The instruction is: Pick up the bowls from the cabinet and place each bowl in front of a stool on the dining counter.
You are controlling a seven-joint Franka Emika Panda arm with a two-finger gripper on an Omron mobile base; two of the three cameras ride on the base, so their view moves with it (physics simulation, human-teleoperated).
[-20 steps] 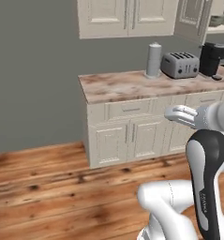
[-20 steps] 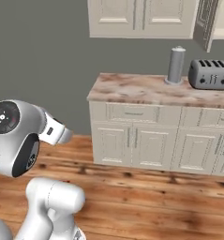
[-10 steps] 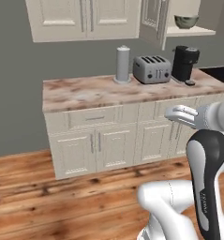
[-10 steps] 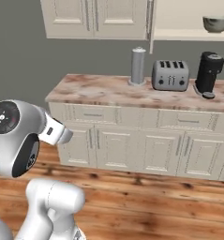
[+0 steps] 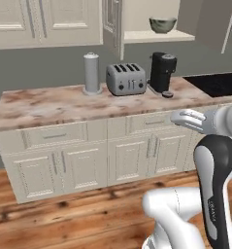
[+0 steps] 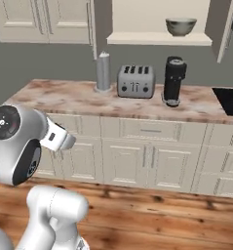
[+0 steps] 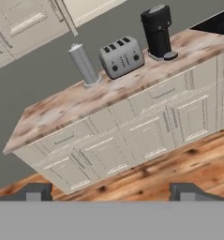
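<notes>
Gripper [image 7: 108, 192] wide apart and holding nothing — tips poking up at the bottom of the hand view, aimed across bare wood floor [image 7: 188, 154] at the marble-topped run of drawers [image 7: 146, 112]. Well short of any reaching distance. On that run, left to right: grey canister [image 5: 91, 73], toaster [image 5: 126, 79], black coffee machine [image 5: 162, 72], with a dark cooktop [image 5: 214, 82] just past it. Above, cabinet [image 5: 156, 35] standing with its door [image 5: 112, 24] swung out, pale shelf exposed, and one bowl [image 5: 162, 24] sitting on it — dark outside, pale within, right over the coffee machine. Same bowl high at the back in the right base view. Second bowl not to be made out from here. Judging progress: very early, nothing gripped, nothing delivered. Left to do, by the look of it — close in on the cabinet, lift up to the shelf, take the bowl, carry it off to the dining counter, then the same again for the other.
</notes>
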